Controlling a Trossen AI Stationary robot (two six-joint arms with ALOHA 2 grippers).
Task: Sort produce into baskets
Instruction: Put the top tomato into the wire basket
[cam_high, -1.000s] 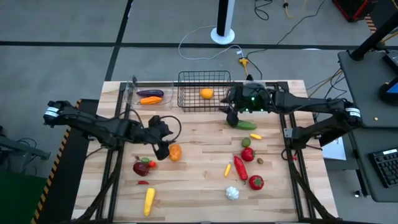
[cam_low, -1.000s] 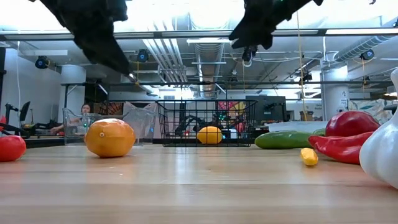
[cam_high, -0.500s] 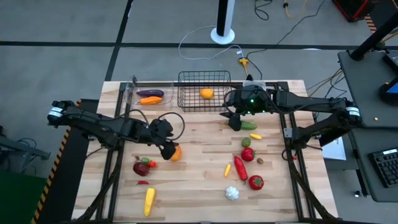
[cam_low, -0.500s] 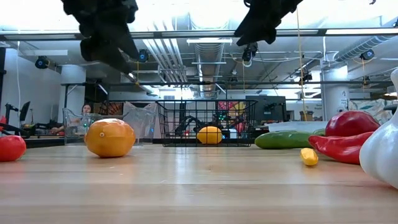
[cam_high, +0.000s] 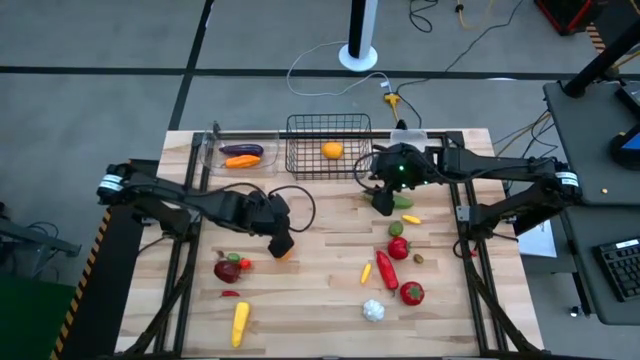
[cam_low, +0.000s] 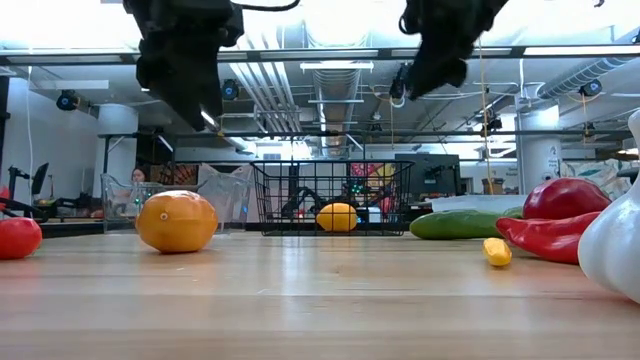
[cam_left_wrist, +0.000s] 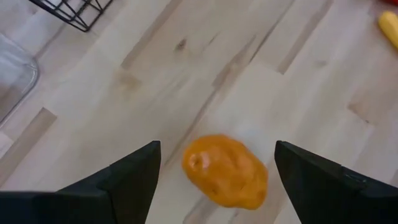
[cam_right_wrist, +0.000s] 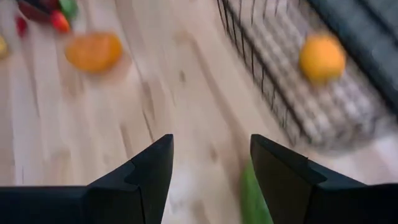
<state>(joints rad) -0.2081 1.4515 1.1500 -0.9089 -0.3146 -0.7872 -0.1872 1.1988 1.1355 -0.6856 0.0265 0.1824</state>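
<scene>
A wooden tabletop is standing in an open workshop, pipes and lights overhead, with toy produce scattered across it. Taking the wire basket as the landmark: it is sitting at the far edge and already holding one orange fruit. A clear bin just to its left is holding an eggplant and a carrot.

The left pincer is hovering well in front of the basket, directly above a loose orange on the bare wood, its fingers spread wide on either side of the fruit and gripping nothing. The right pincer is hanging just in front of the basket's right corner, over the cucumber, about half open and empty.

The pick looks to be the step in hand: the left arm probably needs to drop straight down and close, and the rounded orange may roll if the fingers meet it off-centre.

Compared with a second ago, the left arm is turning its pincer nearly in place, now covering the orange from above, and the right pincer is shifting slightly over the cucumber.
</scene>
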